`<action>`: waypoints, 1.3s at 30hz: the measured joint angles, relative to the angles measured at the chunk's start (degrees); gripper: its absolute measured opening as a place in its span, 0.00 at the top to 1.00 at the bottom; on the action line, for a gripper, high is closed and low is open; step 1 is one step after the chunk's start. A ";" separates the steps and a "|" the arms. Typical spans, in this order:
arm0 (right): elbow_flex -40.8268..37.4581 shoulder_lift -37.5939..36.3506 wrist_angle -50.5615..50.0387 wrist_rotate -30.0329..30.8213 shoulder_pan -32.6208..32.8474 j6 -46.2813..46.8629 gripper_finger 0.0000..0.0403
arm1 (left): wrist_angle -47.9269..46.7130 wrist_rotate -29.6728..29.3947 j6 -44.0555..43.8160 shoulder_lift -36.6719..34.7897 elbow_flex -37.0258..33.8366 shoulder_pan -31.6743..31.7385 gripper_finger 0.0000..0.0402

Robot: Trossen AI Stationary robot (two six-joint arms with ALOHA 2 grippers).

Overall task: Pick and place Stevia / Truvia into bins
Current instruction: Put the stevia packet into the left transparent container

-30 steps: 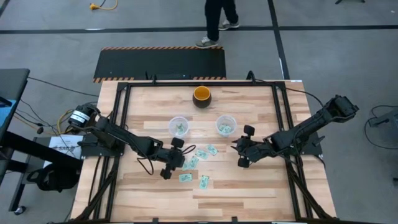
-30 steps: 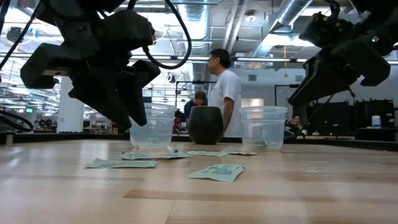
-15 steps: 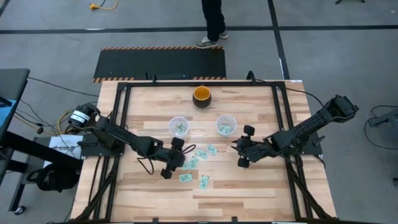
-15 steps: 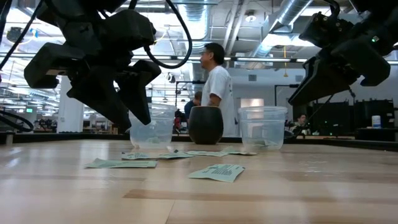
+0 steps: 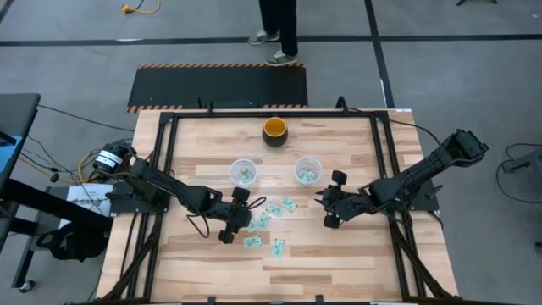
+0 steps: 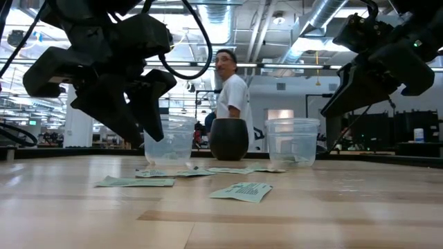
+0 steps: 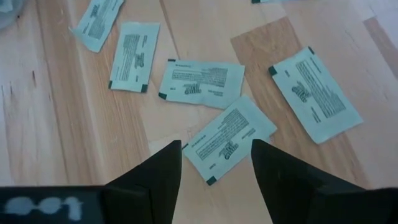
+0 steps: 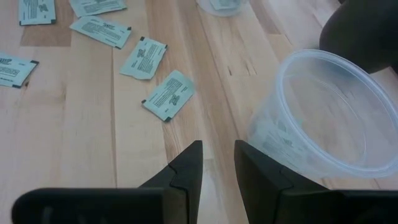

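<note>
I see the counter (image 5: 203,263) from above, with a dark bowl (image 5: 275,130) that is orange inside; I take this bowl as my landmark. Two clear cups stand near the bowl, on the side toward the arms: the left cup (image 5: 244,172) and the right cup (image 5: 307,171). Both cups have green sachets inside.

The loose sachets (image 5: 268,222) lie farther from the bowl than the cups, spread flat on the wood, some touching each other. Two of them, one (image 5: 252,241) and another (image 5: 278,246), lie farthest from the bowl.

My left end effector (image 5: 236,217) hangs above the counter just beside this group, on the left-cup side. In the left wrist view its fingers (image 7: 152,183) stand apart, with one sachet (image 7: 229,138) on the wood in the gap between them. They hold nothing.

My right end effector (image 5: 326,209) waits beyond the right cup as seen from the bowl, above the counter. In the right wrist view its fingers (image 8: 186,168) are a little apart and empty, with the right cup (image 8: 323,112) close in front.

A person (image 6: 232,93) stands in the room behind the bowl.
</note>
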 joint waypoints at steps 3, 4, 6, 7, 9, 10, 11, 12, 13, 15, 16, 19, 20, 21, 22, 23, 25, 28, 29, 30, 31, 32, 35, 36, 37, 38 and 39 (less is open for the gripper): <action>0.00 0.00 0.00 0.00 0.00 0.00 0.78 | -0.44 -0.08 0.04 0.02 0.00 0.02 0.54; 0.00 0.00 0.00 0.00 0.00 0.00 0.78 | -0.73 -0.29 0.06 0.02 0.00 0.02 0.54; 0.00 0.00 0.00 0.00 0.00 0.00 0.78 | -1.09 -0.48 0.08 0.04 0.00 0.02 0.54; 0.00 0.00 0.00 0.00 0.00 0.00 0.78 | -1.14 -0.51 0.09 0.04 0.00 0.02 0.54; 0.00 0.00 0.00 0.00 0.00 0.00 0.78 | -1.12 -0.63 0.13 0.04 0.00 0.02 0.54; 0.00 0.00 0.00 0.00 0.00 0.00 0.78 | -1.12 -0.63 0.21 0.04 0.00 0.02 0.54; 0.00 0.00 0.00 0.00 0.00 0.00 0.78 | -1.12 -0.63 0.38 0.04 0.00 0.02 0.54; 0.00 0.00 0.00 0.00 0.00 0.01 0.78 | -1.12 -0.63 0.65 0.07 0.00 0.02 0.54; 0.00 0.00 0.00 0.00 0.00 0.02 0.78 | -1.10 -0.67 0.89 0.07 0.00 0.02 0.54; 0.00 0.00 0.01 0.00 0.00 0.02 0.78 | -0.95 -0.70 1.03 0.07 0.00 0.02 0.54; 0.00 0.00 0.00 0.00 0.00 0.02 0.78 | -0.90 -0.70 1.09 0.07 0.00 0.02 0.54; 0.00 0.00 0.02 0.00 0.00 0.11 0.78 | -0.90 -0.74 1.97 0.09 0.00 0.02 0.54; 0.00 0.00 0.02 0.02 0.00 0.40 0.78 | -0.88 -0.75 2.53 0.09 0.00 0.02 0.54; 0.00 0.00 0.02 0.00 0.00 0.44 0.78 | -0.89 -0.69 3.10 0.09 0.00 0.02 0.54; 0.00 0.00 0.02 0.00 0.00 0.46 0.78 | -0.90 -0.56 3.60 0.09 0.00 0.02 0.54; 0.00 0.00 0.06 0.00 0.00 0.46 0.78 | -0.90 -0.42 4.21 0.09 0.00 0.02 0.54; 0.00 0.00 0.24 0.01 0.00 0.47 0.78 | -0.90 -0.32 5.40 0.11 0.00 0.11 0.54; 0.00 0.00 0.58 0.02 -0.02 0.48 0.78 | -0.88 0.22 7.26 0.11 0.00 0.57 0.54; 0.00 0.00 0.68 0.02 -0.02 0.48 0.78 | -0.90 0.86 7.61 0.11 0.00 0.83 0.54; 0.00 0.00 0.87 0.02 -0.02 0.48 0.78 | -0.90 1.34 7.89 0.11 0.00 1.16 0.54; 0.00 0.00 0.94 0.04 -0.02 0.48 0.78 | -0.91 2.05 8.24 0.11 0.00 1.55 0.54; 0.00 0.00 0.92 0.11 -0.02 0.48 0.78 | -0.92 2.59 8.68 0.11 0.00 1.87 0.54; 0.00 0.00 0.92 0.26 -0.07 0.47 0.78 | -0.93 3.41 10.16 0.11 0.00 2.57 0.54; 0.00 0.00 0.92 0.26 -0.07 0.48 0.78 | -0.93 3.66 10.56 0.11 0.00 2.73 0.54; 0.00 0.00 0.92 0.28 -0.07 0.48 0.78 | -0.95 3.88 10.87 0.11 0.00 2.90 0.54; 0.00 0.00 0.92 0.28 -0.07 0.48 0.78 | -1.01 4.26 11.19 0.11 0.00 3.10 0.54; 0.00 0.00 0.92 0.28 -0.07 0.48 0.78 | -1.11 4.58 11.62 0.11 0.02 3.24 0.54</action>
